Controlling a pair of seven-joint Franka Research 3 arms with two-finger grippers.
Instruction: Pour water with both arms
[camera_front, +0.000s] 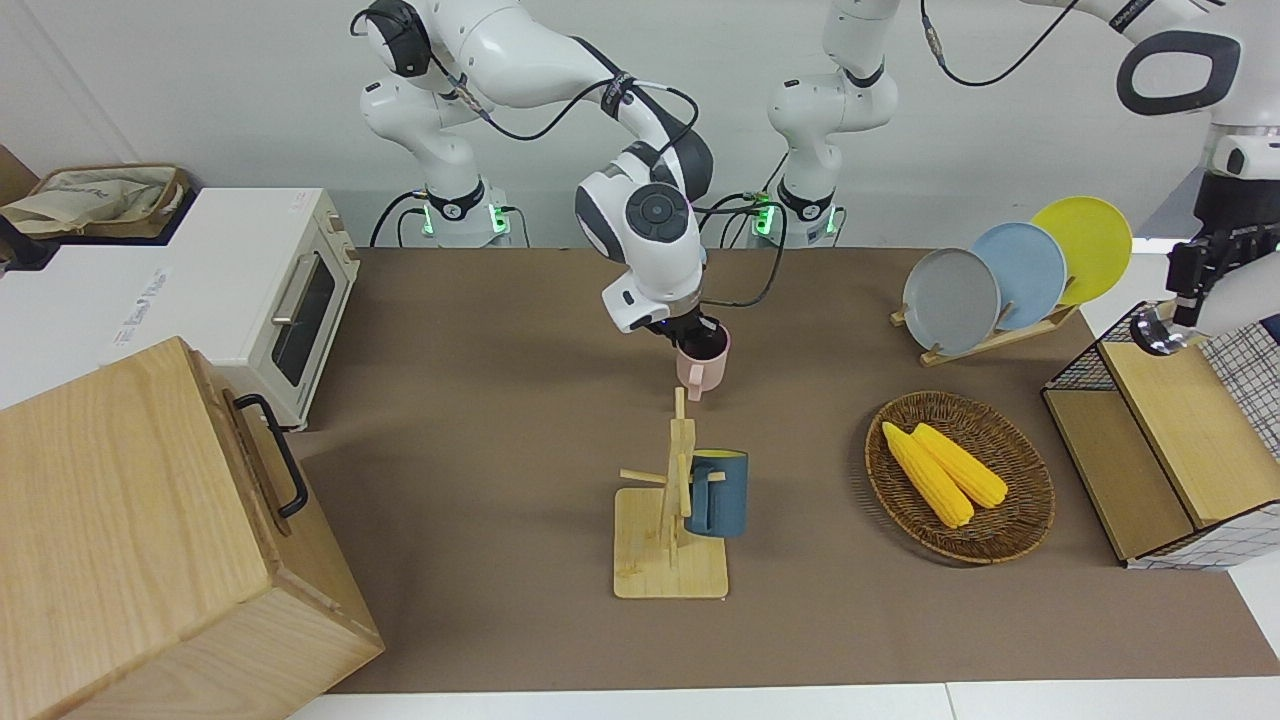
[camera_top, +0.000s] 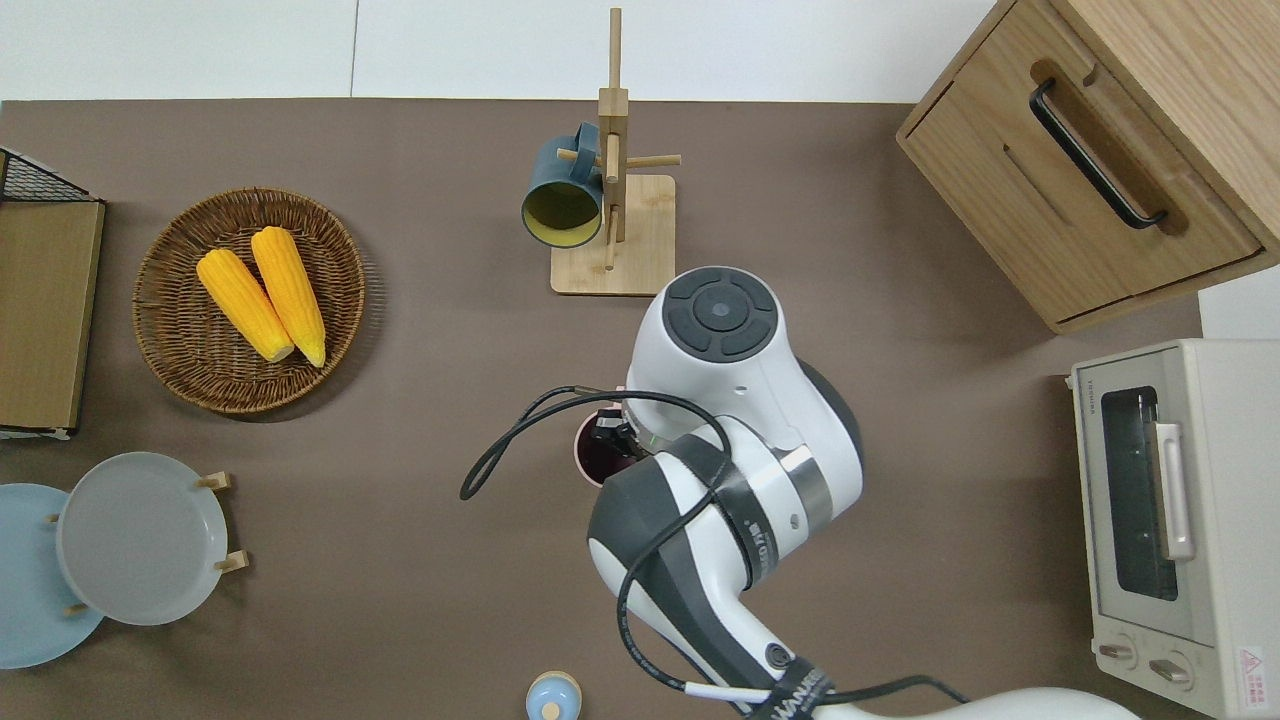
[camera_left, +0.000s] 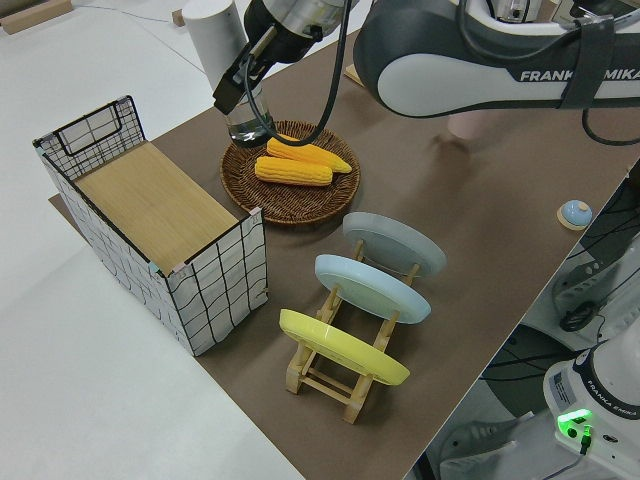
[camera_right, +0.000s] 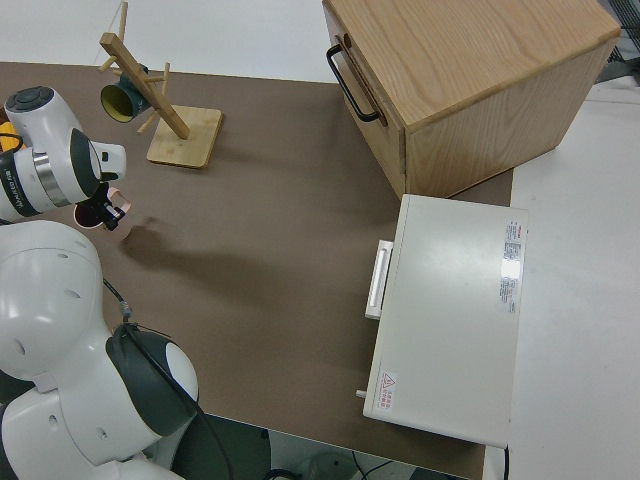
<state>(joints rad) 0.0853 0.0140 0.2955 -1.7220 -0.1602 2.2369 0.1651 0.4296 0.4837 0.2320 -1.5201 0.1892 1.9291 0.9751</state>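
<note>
My right gripper (camera_front: 692, 335) is shut on the rim of a pink mug (camera_front: 703, 364) and holds it upright in the air over the middle of the table, nearer to the robots than the wooden mug rack (camera_front: 672, 540). The mug (camera_top: 588, 456) shows beside the wrist in the overhead view, its inside dark. My left gripper (camera_front: 1198, 278) is shut on a white cylinder with a clear end (camera_front: 1150, 330), held up in the air by the wire basket (camera_front: 1130, 330). In the left side view the clear end hangs under that gripper (camera_left: 238, 92). The left gripper is out of the overhead view.
A dark blue mug (camera_front: 716, 494) hangs on the rack. A wicker basket (camera_front: 1030, 520) holds two corn cobs. A plate rack (camera_front: 1000, 335), a small bell (camera_front: 690, 256), a toaster oven (camera_front: 275, 290) and a wooden cabinet (camera_front: 130, 540) stand around the table.
</note>
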